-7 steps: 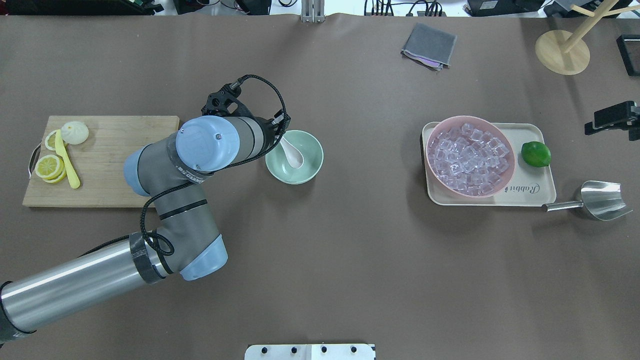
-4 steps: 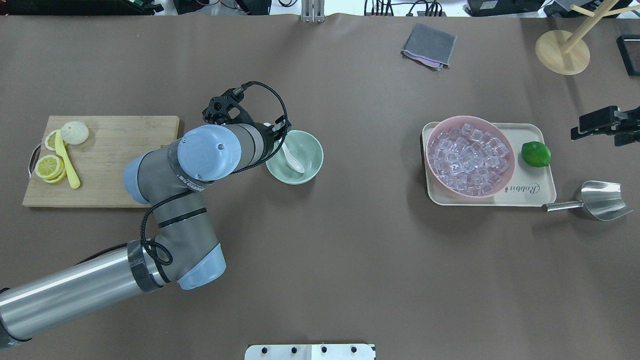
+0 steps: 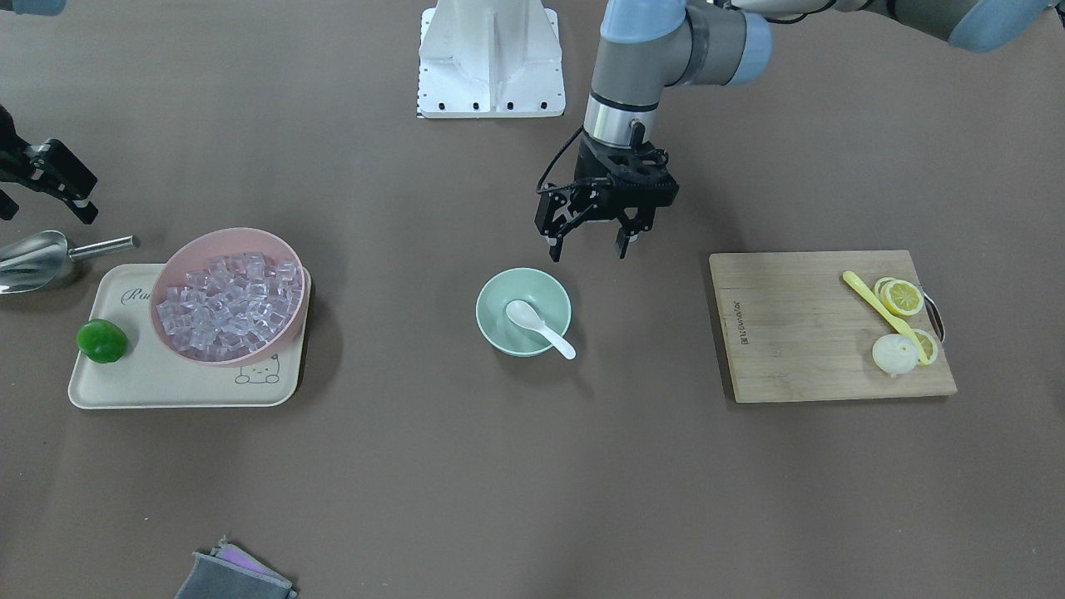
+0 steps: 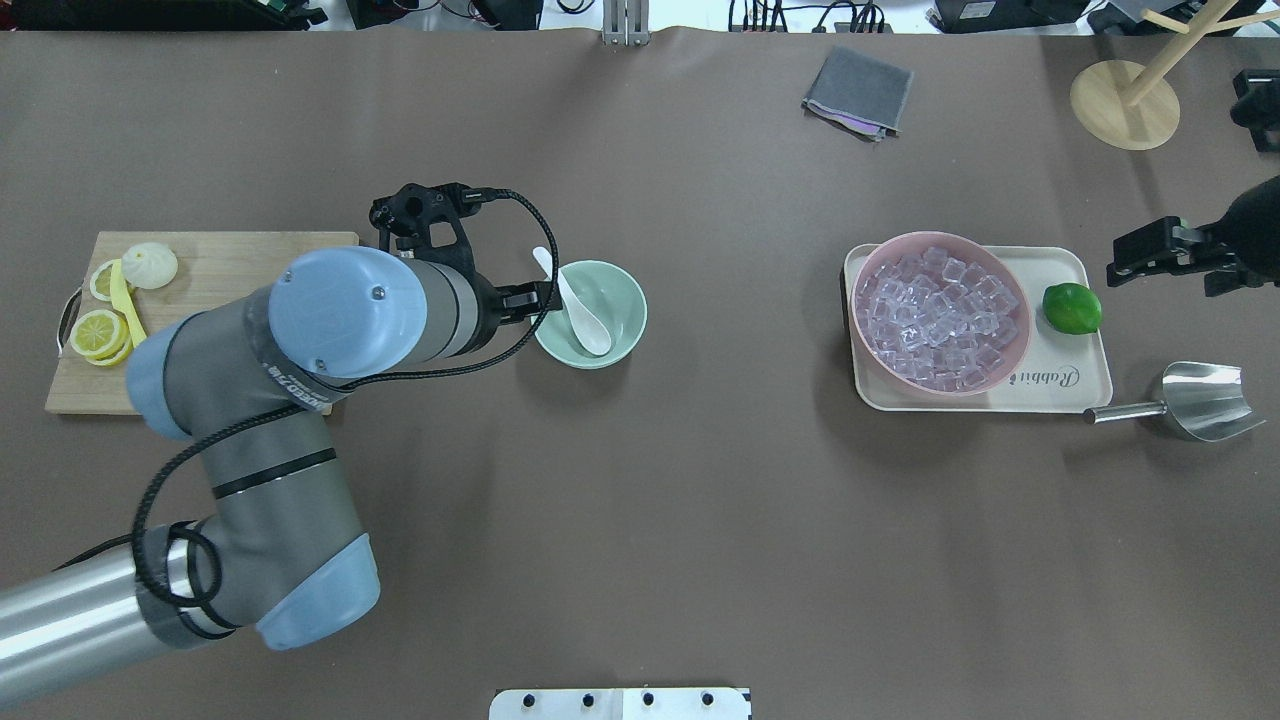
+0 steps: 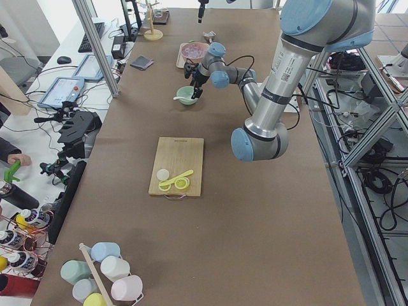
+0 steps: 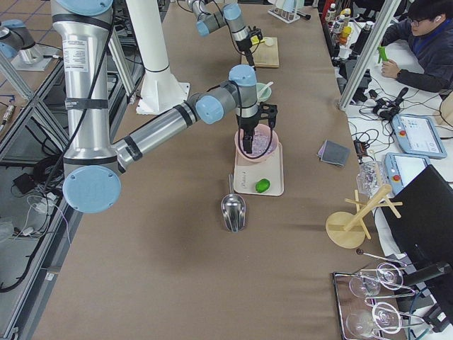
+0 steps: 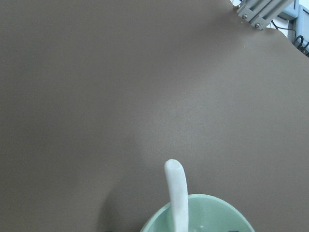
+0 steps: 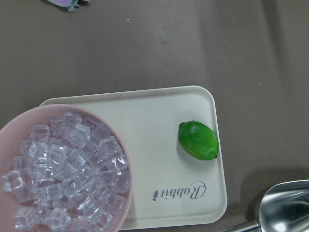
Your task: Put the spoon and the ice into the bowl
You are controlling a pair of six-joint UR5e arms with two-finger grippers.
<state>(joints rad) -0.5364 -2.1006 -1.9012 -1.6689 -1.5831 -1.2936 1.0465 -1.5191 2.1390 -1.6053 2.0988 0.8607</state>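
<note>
The white spoon (image 3: 537, 324) lies in the mint-green bowl (image 3: 541, 291) with its handle over the rim; it also shows in the overhead view (image 4: 575, 300) and the left wrist view (image 7: 176, 193). My left gripper (image 3: 586, 243) is open and empty, raised just behind the bowl on the robot's side. Several clear ice cubes (image 4: 940, 315) fill a pink bowl (image 4: 1010, 345). My right gripper (image 4: 1165, 262) hovers to the right of the tray, near the lime, and looks open and empty. Its wrist view shows the ice (image 8: 72, 169) below.
The pink bowl and a green lime (image 4: 1072, 308) sit on a beige tray (image 4: 1060, 390). A metal scoop (image 4: 1195, 400) lies right of the tray. A wooden cutting board (image 4: 230, 320) with lemon slices and a yellow utensil lies at the left. A grey cloth (image 4: 858, 90) lies at the back.
My left gripper has let go of the spoon and drawn back from the bowl; the spoon stays in the bowl. My right gripper has moved in toward the tray.
</note>
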